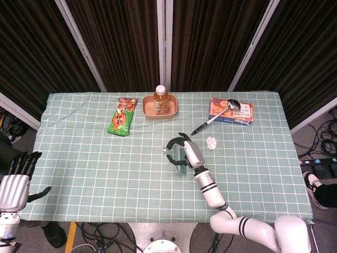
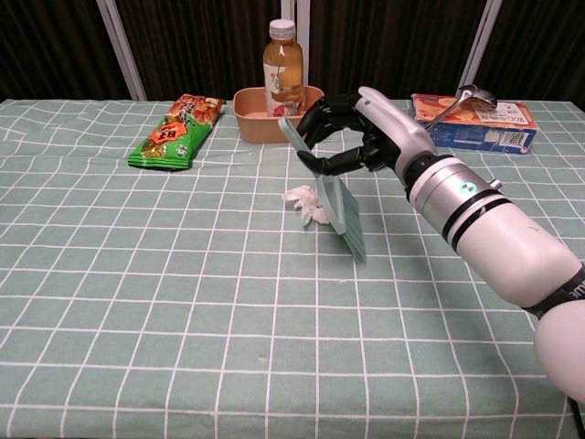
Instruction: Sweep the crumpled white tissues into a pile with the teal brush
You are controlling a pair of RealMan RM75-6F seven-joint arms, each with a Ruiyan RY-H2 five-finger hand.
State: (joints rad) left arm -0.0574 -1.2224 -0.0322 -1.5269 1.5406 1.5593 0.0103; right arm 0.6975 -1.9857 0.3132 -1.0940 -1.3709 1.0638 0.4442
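My right hand [image 1: 185,151] [image 2: 355,135] grips the handle of the teal brush [image 2: 332,196] [image 1: 180,158] at mid-table. The brush hangs tilted, its lower edge down near the cloth. White crumpled tissues [image 2: 305,203] lie bunched against the brush's left side; the hand mostly hides them in the head view. Another tissue [image 1: 211,142] sits alone to the right of the hand, hidden by the arm in the chest view. Off the table's left edge, my left hand [image 1: 16,182] hangs with its fingers spread, holding nothing.
A green snack pack [image 1: 122,115] [image 2: 176,119] lies at the back left. A tan bowl [image 1: 150,112] holding a drink bottle [image 2: 283,69] stands at the back centre. A ladle [image 1: 216,117] rests on an orange box [image 1: 237,113] at the back right.
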